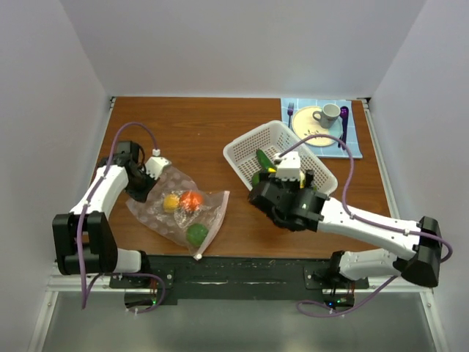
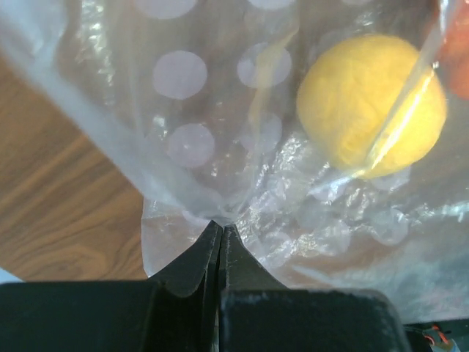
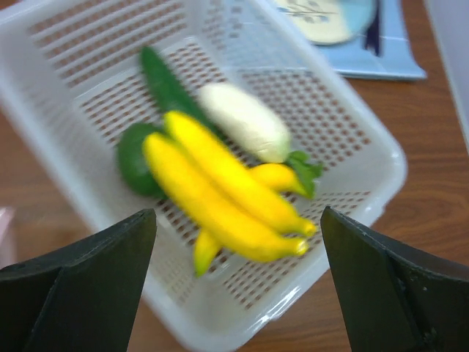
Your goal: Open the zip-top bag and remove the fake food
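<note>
The clear zip-top bag (image 1: 179,211) lies on the table at front left with a yellow piece (image 1: 170,202), an orange-red piece (image 1: 191,199) and a green lime (image 1: 196,234) inside. My left gripper (image 1: 150,180) is shut on the bag's far-left edge; in the left wrist view the jaws (image 2: 221,229) pinch the plastic (image 2: 220,147) below the yellow piece (image 2: 372,103). My right gripper (image 3: 238,242) is open and empty above the white basket (image 3: 352,191), which holds yellow bananas (image 3: 220,187), a cucumber (image 3: 165,81), a lime (image 3: 133,158) and a white piece (image 3: 245,121).
The white basket (image 1: 245,147) stands right of centre under my right arm. A cream plate (image 1: 311,121) with a grey mug (image 1: 328,112) and cutlery sits on a blue mat at the back right. Walls close in both sides.
</note>
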Available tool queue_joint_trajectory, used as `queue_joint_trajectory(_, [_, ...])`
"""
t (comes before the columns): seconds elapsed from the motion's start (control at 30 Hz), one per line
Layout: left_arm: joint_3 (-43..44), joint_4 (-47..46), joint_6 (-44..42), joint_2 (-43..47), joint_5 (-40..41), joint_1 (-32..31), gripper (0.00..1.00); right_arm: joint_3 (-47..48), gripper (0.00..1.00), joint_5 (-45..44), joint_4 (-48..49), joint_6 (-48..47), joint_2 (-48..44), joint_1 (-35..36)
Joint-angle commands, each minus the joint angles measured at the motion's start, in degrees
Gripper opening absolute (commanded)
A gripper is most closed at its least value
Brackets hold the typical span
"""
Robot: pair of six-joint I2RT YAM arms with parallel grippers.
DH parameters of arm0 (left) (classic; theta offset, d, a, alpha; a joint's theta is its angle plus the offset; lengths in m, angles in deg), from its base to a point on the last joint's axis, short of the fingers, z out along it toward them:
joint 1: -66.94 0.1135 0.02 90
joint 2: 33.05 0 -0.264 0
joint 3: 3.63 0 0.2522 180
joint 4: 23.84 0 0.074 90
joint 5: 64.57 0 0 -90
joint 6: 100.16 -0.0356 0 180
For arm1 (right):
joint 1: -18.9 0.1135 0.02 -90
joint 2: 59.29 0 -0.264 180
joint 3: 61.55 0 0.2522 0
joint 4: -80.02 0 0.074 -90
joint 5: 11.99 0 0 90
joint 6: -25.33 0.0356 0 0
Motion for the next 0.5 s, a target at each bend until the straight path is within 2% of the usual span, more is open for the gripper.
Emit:
queue_joint_trajectory(0.0, [-2.0,-6.0,1.4,-2.0,3.1,-0.1,0.00,-2.3,0.99,-0.5,14.2,-12.5,-2.4,12.4])
queue_joint_trajectory(0.07, [-2.1,-6.8,1.5,-2.7,4.0,-0.1,0.02,-5.8,0.98,2.7,18.4,-15.1,-2.0,14.3])
queue_joint_trajectory(0.13, [-1.8,-6.7,1.6,-3.8,4.5,-0.1,0.11,-7.4,0.91,5.2,22.8,-15.0,-0.3,15.5])
queue_joint_trajectory(0.23, [-1.3,-6.3,1.8,-4.1,4.5,-0.2,0.18,-10.7,0.80,10.2,30.3,-17.6,3.9,16.2])
queue_joint_trajectory(0.3, [-0.9,-6.2,1.8,-4.1,3.5,-0.2,0.18,-11.0,0.74,13.9,35.5,-20.3,6.4,16.2])
queue_joint_trajectory(0.47, [-1.6,-6.6,3.0,-4.7,2.5,-0.6,0.15,-10.2,0.67,21.0,49.2,-28.2,16.3,16.2])
